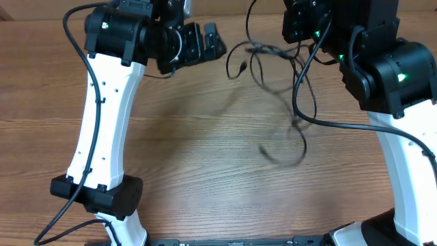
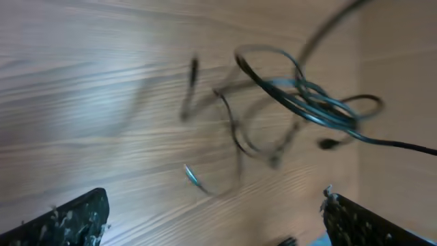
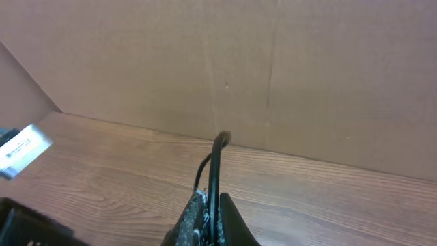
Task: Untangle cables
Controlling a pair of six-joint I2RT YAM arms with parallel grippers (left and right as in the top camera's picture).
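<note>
Several thin black bendy cables [image 1: 258,49] are hanging in a loose knot above the brown wooden table [image 1: 171,164], near its far side, between our two arms. We are pinching one strand of them with our right black two-finger pincer [image 3: 212,205], which is squeezed tight shut on it. A short bit of that strand is poking up past the fingertips. Our left black two-finger pincer [image 1: 208,42] is holding nothing. Its fingers [image 2: 72,219] are standing as far apart as they go, and it is pointing at the knot from just beside it, without touching it. The loops are looking smeary in the pictures, so we are guessing they are swinging. The lowest loop is hanging close to the table, and we cannot tell if it is touching. A small black plug [image 1: 243,67] is dangling on the side nearest our left pincer. We are thinking a few things could go wrong from here. If we are closing the left pincer while the cables are swinging, we could be grabbing air, or two strands at once, and that would be pulling the knot tighter. If we are tugging hard, the thin strand could be slipping out of our right pincer, and the whole bunch would be dropping. Pulling on the plug could be bending it too.
</note>
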